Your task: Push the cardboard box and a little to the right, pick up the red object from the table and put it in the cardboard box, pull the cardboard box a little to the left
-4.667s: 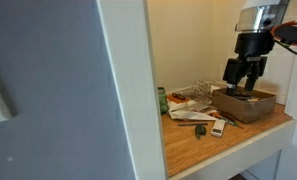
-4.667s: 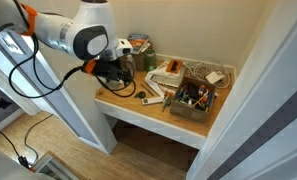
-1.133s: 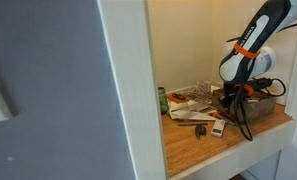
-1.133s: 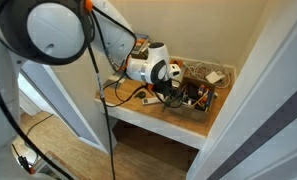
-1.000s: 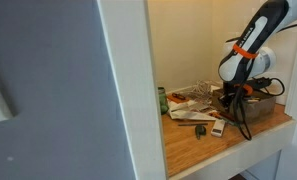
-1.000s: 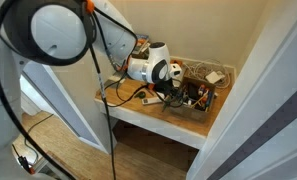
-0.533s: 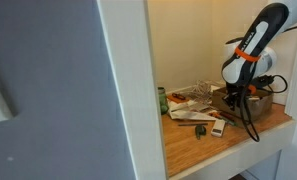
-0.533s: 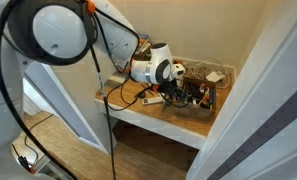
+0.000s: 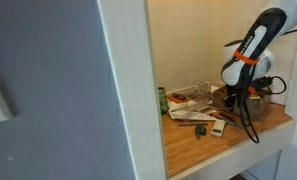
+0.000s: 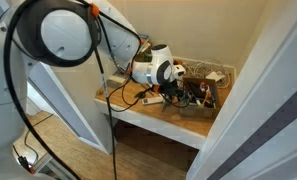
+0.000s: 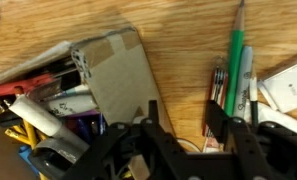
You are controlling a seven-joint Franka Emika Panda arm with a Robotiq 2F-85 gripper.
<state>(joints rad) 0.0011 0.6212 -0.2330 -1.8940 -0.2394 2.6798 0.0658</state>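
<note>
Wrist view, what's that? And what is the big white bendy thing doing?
That's a robot arm; a person steers it. Two pictures come from cameras standing nearby. The wrist view comes from a camera on the arm, looking down past its gripper, a two-fingered claw. On the wooden table lie a box full of pens, a green pencil and papers. The gripper is open, holds nothing, and hangs at the box's edge.
</note>
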